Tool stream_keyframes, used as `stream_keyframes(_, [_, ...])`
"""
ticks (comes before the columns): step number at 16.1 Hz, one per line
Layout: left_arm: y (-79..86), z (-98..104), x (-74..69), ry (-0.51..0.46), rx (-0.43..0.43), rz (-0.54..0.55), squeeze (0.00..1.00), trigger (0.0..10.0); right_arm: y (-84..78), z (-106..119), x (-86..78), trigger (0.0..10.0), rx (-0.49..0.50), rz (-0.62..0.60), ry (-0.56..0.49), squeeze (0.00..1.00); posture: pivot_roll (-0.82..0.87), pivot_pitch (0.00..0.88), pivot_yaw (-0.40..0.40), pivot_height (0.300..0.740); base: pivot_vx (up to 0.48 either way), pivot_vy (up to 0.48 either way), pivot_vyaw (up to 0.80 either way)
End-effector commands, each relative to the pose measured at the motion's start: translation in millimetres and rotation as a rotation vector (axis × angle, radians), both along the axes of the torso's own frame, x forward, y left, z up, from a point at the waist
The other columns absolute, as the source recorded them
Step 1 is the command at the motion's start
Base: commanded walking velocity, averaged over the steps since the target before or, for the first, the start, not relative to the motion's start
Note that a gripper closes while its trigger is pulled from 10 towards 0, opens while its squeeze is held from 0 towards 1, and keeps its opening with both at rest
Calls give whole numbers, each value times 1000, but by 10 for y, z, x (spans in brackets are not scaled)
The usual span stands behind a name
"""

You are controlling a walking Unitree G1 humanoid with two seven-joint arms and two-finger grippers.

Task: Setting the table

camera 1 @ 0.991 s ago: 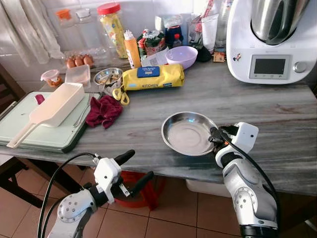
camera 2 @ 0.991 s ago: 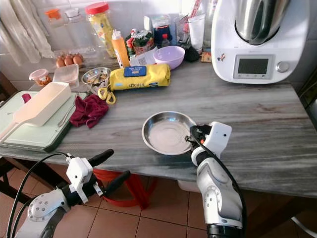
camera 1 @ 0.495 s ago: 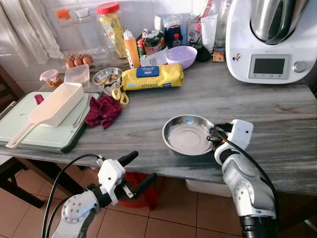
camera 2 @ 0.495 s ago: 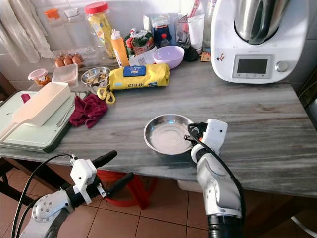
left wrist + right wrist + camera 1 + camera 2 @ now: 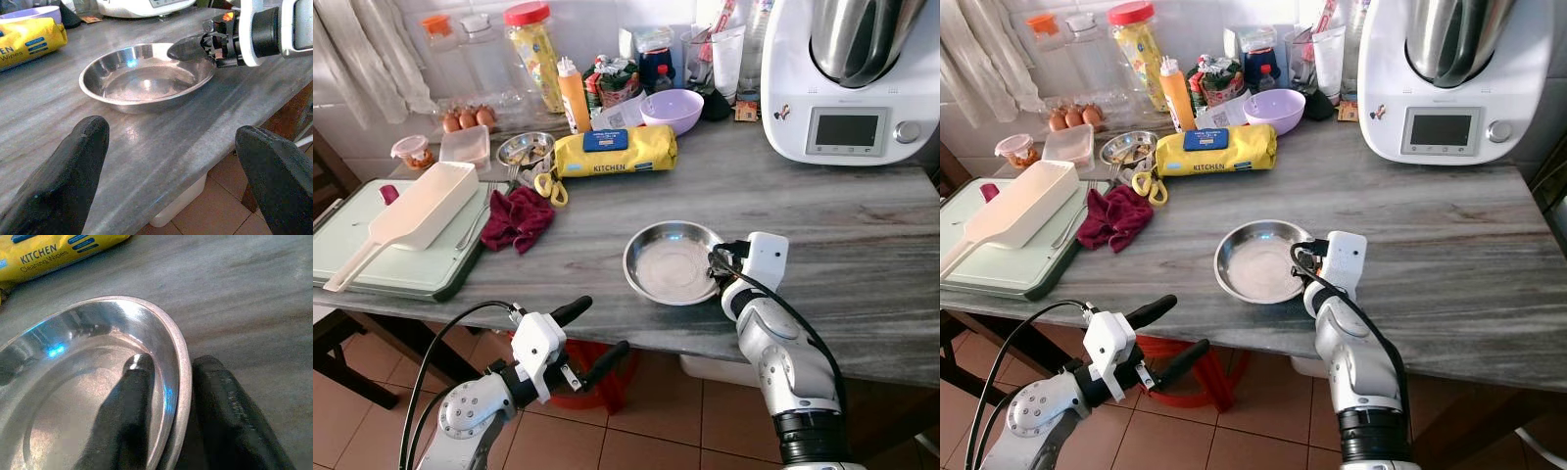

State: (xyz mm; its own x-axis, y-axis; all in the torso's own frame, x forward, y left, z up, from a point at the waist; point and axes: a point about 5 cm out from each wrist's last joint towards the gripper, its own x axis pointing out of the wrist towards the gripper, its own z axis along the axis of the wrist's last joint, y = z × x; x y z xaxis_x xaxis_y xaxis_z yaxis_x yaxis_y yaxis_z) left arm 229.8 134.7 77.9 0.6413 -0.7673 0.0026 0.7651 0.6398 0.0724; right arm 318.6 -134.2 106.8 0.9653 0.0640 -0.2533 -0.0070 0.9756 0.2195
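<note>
Grey marble counter (image 5: 862,235), shiny round steel plate (image 5: 668,262), right gripper (image 5: 168,396) pinching rim

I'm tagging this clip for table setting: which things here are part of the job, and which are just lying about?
Part of the job:
- steel plate on the marble table
- right gripper, pinching the plate's rim
- left gripper, open, at the table edge

Lying about:
- yellow kitchen wipes pack
- purple bowl
- red cloth
- white scoop
- food processor
</note>
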Motion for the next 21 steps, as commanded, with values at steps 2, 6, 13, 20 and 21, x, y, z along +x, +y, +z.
stream_keyframes(2, [16,33,1,-8,18,-4,0,10000,92,-47,-12,10000,-11,41,18,1000,-118,57,129,740,0,0,0])
stream_keyframes(6, [14,49,-2,-8,19,-4,0,10000,48,39,7,10000,-24,16,-35,1000,-119,56,129,740,0,0,0])
stream_keyframes(13, [-3,73,7,-13,12,3,0,10000,-8,247,-38,10000,-43,-2,-171,1000,-126,55,123,740,0,0,0])
stream_keyframes(20, [-41,52,12,-13,-2,22,0,10000,-63,317,-57,10000,-83,-7,-208,1000,-133,49,108,740,0,0,0])
stream_keyframes(21, [-43,51,20,-16,-2,27,0,10000,-70,329,-67,10000,-92,-10,-215,1000,-133,49,110,740,0,0,0])
